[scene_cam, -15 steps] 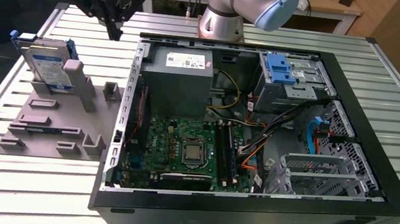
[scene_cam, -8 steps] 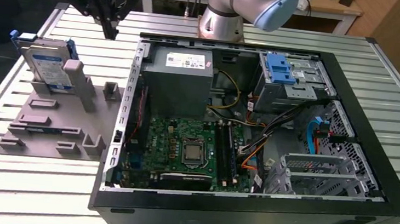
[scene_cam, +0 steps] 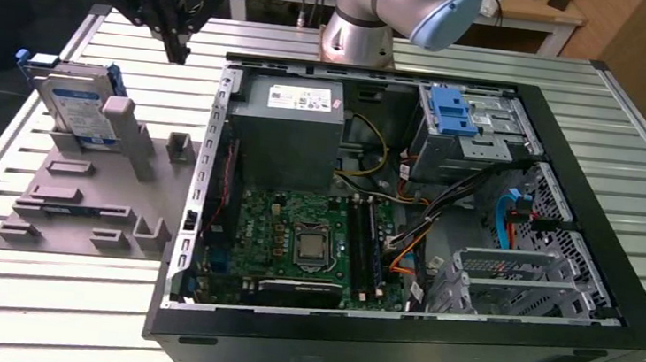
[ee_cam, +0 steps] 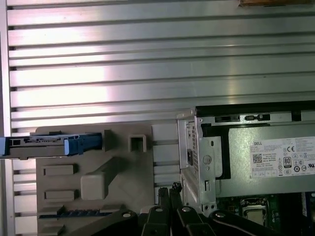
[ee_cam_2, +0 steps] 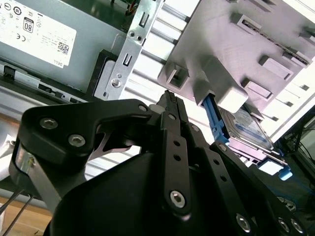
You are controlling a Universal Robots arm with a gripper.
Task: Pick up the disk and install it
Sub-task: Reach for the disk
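Hanging just beside the grey holder, the gripper kept nothing between its pressed-together fingers. The disk stood on edge in that holder behind a grey post. The open computer case lay along the holder's other side.

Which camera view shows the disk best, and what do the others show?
The exterior view: the disk stands in the grey holder, label face visible. The first wrist view shows it edge-on with a blue rail; the second wrist view shows part of it behind a holder post.

Blue-railed silver disk stands on edge in grey holder.
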